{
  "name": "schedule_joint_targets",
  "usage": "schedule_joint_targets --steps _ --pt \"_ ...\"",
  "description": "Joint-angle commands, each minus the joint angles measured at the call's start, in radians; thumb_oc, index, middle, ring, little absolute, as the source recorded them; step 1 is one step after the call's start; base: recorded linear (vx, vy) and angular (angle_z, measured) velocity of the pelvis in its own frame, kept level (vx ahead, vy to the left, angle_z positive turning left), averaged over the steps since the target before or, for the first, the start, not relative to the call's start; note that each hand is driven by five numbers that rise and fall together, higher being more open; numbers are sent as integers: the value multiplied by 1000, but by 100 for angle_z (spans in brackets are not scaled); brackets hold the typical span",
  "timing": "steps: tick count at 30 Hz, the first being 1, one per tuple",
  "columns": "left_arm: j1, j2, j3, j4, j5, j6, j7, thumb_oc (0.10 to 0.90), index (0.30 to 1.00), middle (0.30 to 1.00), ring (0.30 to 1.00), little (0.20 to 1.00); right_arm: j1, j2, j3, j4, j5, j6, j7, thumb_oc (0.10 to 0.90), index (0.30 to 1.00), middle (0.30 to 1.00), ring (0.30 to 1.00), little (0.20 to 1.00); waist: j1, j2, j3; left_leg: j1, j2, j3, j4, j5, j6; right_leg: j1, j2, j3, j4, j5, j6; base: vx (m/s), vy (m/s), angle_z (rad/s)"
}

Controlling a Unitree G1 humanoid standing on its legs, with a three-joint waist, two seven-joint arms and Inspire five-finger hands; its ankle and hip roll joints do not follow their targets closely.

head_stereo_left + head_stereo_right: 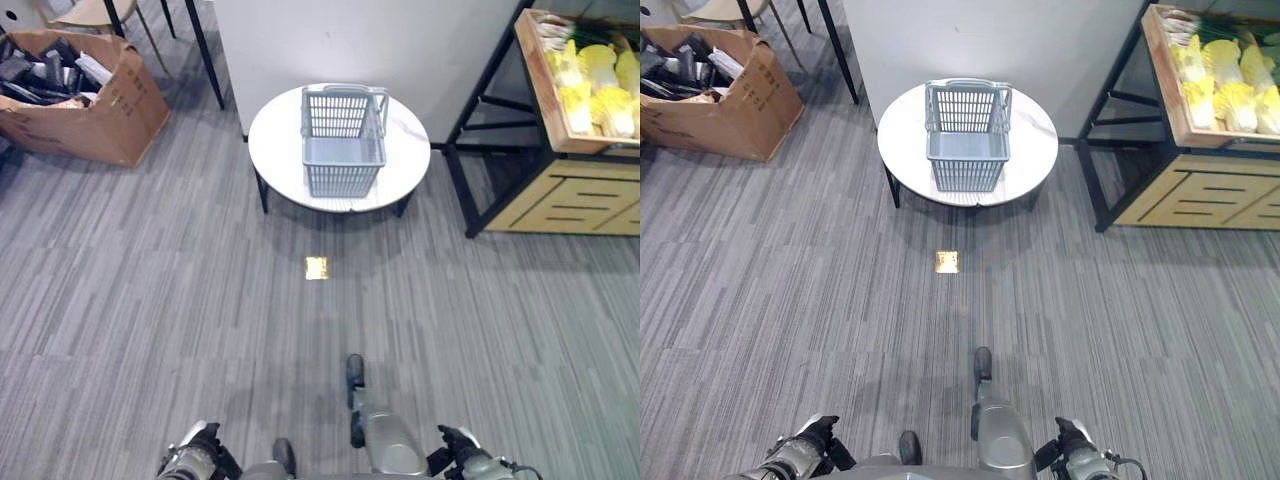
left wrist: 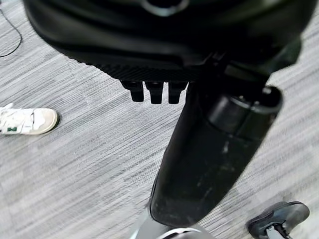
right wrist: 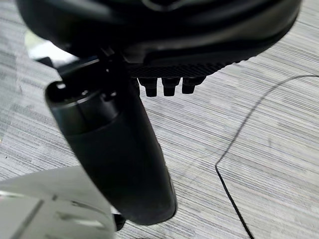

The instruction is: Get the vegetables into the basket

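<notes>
Basket (image 1: pixel 344 140) sits empty on the round white tabletop (image 1: pixel 280 140) ahead in my head views; yellow vegetables (image 1: pixel 598 85) lie in a wooden crate (image 1: pixel 540 85) far right. Wrist views show left robot hand (image 2: pixel 154 74) and right robot hand (image 3: pixel 169 69) relaxed, fingers straight, holding nothing.

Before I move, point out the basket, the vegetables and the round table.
basket (image 1: pixel 343 150), left eye view, its floor.
vegetables (image 1: pixel 1225 75), right eye view, a yellow-green head.
round table (image 1: pixel 275 140), left eye view, bare top left of the basket.
</notes>
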Motion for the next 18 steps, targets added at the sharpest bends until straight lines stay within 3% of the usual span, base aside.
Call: schedule_joint_targets --steps 1,8,9,10,11,12,13,15,17,18 --pt "-39 11 -17 -28 26 2 -3 900 1000 1000 1000 1000 -83 -36 15 0 20 -17 -22 900 1000 1000 1000 1000 -15 4 -4 64 -106 5 5 -1 7 -72 7 8 -6 156 22 121 -43 27" --pt "-41 -13 -35 -24 29 6 -1 900 1000 1000 1000 1000 -63 -57 28 2 -1 -16 -15 900 1000 1000 1000 1000 -45 53 -35 93 -51 -37 54 48 -38 -46 51 -6 26 107 -20 230 -129 27" --pt "-58 -29 -30 15 28 12 6 900 1000 1000 1000 1000 -54 -49 30 11 6 -27 -18 900 1000 1000 1000 1000 -59 58 -47 99 -27 -35 86 80 -62 -33 68 -15 32 78 -39 302 -273 30" --pt "-43 -25 -33 6 32 8 11 900 1000 1000 1000 1000 -45 -48 30 12 10 -31 -14 900 1000 1000 1000 1000 -57 64 -49 75 -6 -38 170 146 -96 -3 89 -26 31 45 -63 302 -276 19" --pt "-42 -25 -33 6 32 8 11 900 1000 1000 1000 1000 -45 -48 30 12 10 -31 -14 900 1000 1000 1000 1000 -58 64 -49 74 -5 -39 171 145 -97 -2 90 -27 30 45 -63 243 -300 10" --pt "-42 -25 -31 1 15 12 14 900 1000 1000 1000 1000 -39 -51 36 13 9 -29 -11 900 1000 1000 1000 1000 -49 56 -39 9 16 -34 311 239 -144 49 105 -32 19 15 -89 113 -167 6" --pt "-42 -24 -30 1 15 12 14 900 1000 1000 1000 1000 -40 -50 36 13 9 -29 -11 900 1000 1000 1000 1000 -52 52 -42 5 11 -38 309 244 -143 46 100 -34 19 16 -88 177 -257 18" --pt "-53 -17 -46 -27 4 15 19 900 1000 1000 1000 1000 -42 -61 49 11 4 -24 -7 900 1000 1000 1000 1000 -32 4 -12 -114 8 -30 546 319 -164 97 88 -21 24 -21 -124 169 -270 -5" --pt "-64 -8 -72 -56 22 15 29 900 1000 1000 1000 1000 -43 -69 53 20 1 -19 -4 900 1000 1000 1000 1000 -14 -21 2 -190 14 -1 587 311 -126 138 81 2 25 -45 -134 210 -222 -51" --pt "-66 -7 -75 -60 21 13 27 900 1000 1000 1000 1000 -41 -71 51 22 4 -17 -6 900 1000 1000 1000 1000 0 -25 7 -244 30 26 574 276 -110 162 82 15 22 -56 -131 281 -108 -28"
